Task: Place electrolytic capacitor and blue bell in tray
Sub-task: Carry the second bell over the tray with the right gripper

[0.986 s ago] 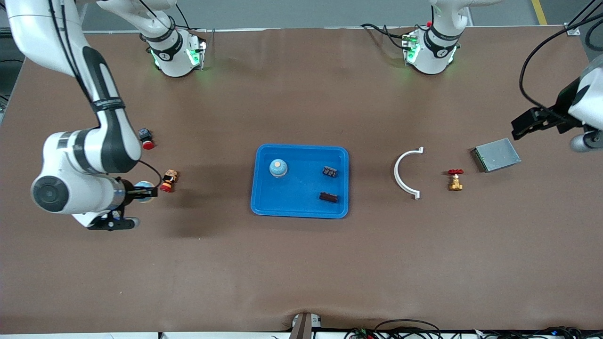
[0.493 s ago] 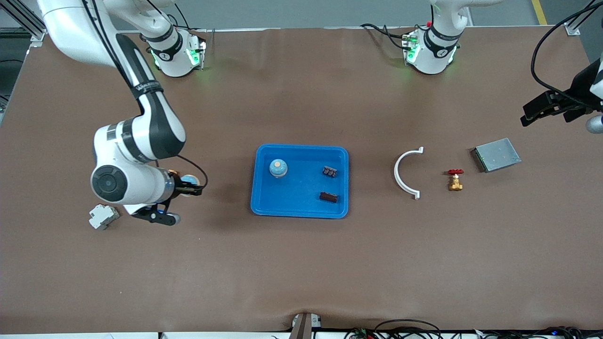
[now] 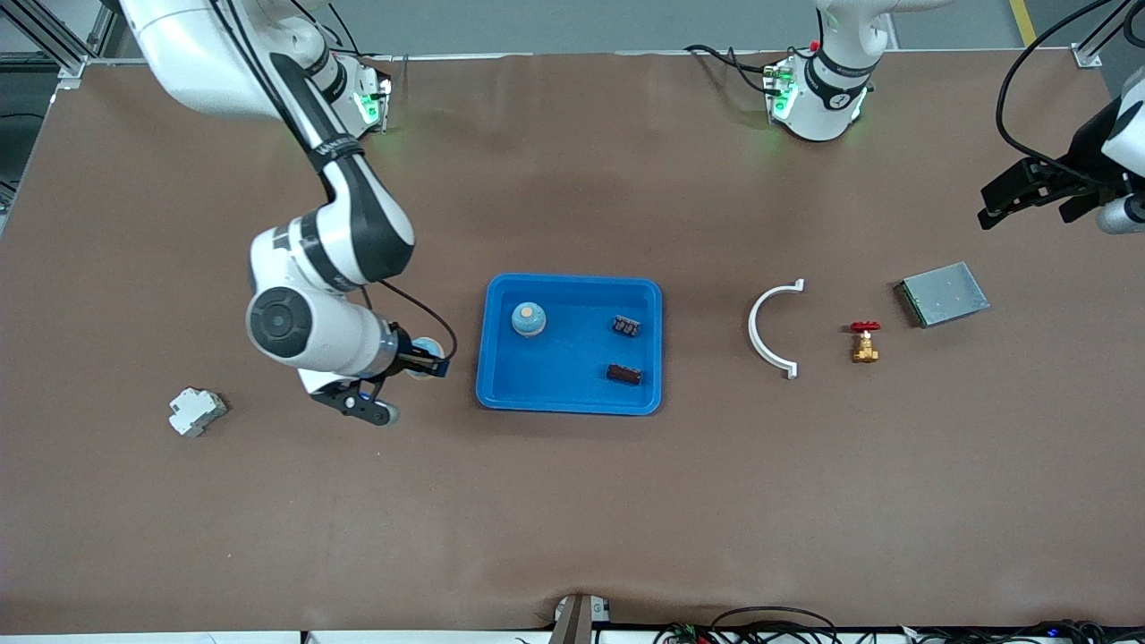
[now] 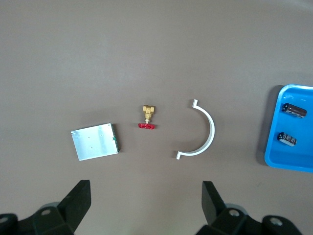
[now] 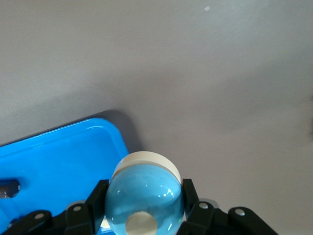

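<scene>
Right gripper (image 3: 428, 366), clamped on a blue bell (image 5: 144, 196), hangs just outside the tray (image 3: 501, 394) rim; left gripper (image 4: 145, 196) waits wide open, empty, well apart from the tray.

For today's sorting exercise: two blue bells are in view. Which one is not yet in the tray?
The blue bell clamped in the right gripper, just outside the tray at the right arm's end. The other bell already sits inside.
</scene>
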Tool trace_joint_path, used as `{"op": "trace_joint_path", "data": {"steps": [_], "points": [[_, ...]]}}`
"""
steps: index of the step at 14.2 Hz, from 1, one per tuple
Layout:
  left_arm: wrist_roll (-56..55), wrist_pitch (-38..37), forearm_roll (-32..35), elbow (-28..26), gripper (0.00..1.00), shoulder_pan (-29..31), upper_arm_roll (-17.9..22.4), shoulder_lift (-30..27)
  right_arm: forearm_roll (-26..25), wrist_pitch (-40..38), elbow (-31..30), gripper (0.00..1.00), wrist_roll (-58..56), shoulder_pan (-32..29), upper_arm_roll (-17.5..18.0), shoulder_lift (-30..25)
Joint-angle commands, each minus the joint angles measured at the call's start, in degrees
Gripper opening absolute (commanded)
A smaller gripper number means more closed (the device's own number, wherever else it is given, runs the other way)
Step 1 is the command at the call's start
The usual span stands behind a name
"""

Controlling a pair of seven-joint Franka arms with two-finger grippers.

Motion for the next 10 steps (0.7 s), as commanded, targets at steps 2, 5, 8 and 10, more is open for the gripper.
{"op": "trace_joint_path", "data": {"steps": [2,5,8,10], "points": [[-0.5,-0.9,-1.2,-1.6,1.0,0.7,-1.8,-1.6,0.8,4.2,1.2,0.18,5.7,3.1,-0.3,3.7],[0.3,-0.9,-0.7,-2.3,1.0,1.0,-1.8,-1.7,0.3,7.3,1.7,0.18,8.4,6.2,-0.6,5.6],[0.4,-0.8,-0.2,-3.9,1.0,1.0,-1.6,-3.1,0.1,9.4,2.5,0.18,10.1,7.7,-0.6,7.5],[0.4,-0.7,0.2,-4.7,1.0,1.0,-1.6,-3.6,0.2,10.1,2.7,0.18,10.2,8.2,-0.6,8.6]]}}
